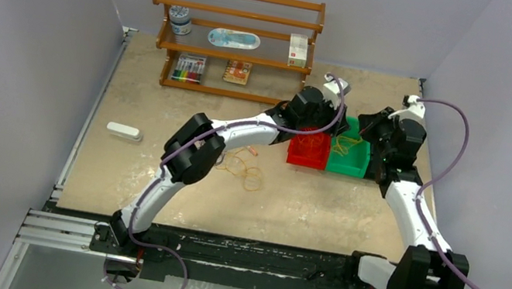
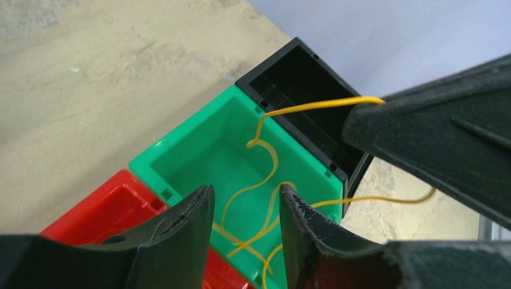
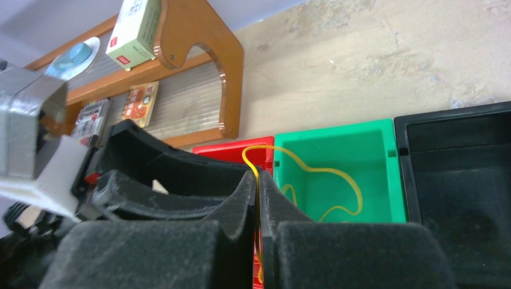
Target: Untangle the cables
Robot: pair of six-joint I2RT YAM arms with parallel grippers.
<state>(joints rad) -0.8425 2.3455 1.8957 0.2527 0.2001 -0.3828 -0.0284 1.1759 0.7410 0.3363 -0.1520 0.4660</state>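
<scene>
1. Left fingers [image 2: 208, 198]: seen standing apart with a clear gap between them. Nothing is held in them. They are poised above the meeting edge of the red bin [image 2: 102, 211] and the green bin [image 2: 181, 153], at the lower centre of the left wrist view.
2. Right fingers [image 3: 256, 176]: pressed fully together, with the yellow cable [image 3: 337, 171] pinched between the tips.
3. Yellow cable: from the pinch a strand is carried up and over into the green bin, where several loose loops are lying on the floor. In the left wrist view a further strand is seen trailing out to the lower right, past the black bin [image 2: 268, 60].
4. Bins: red, green and black are set touching in a row, right of centre in the top view.
5. Other yellow cables [image 1: 245, 165]: a loose bunch is found on the table [image 1: 166, 98], centre of the top view, left of the red bin and apart from it.
6. A wooden shelf [image 1: 235, 39] is noted at the upper centre.
</scene>
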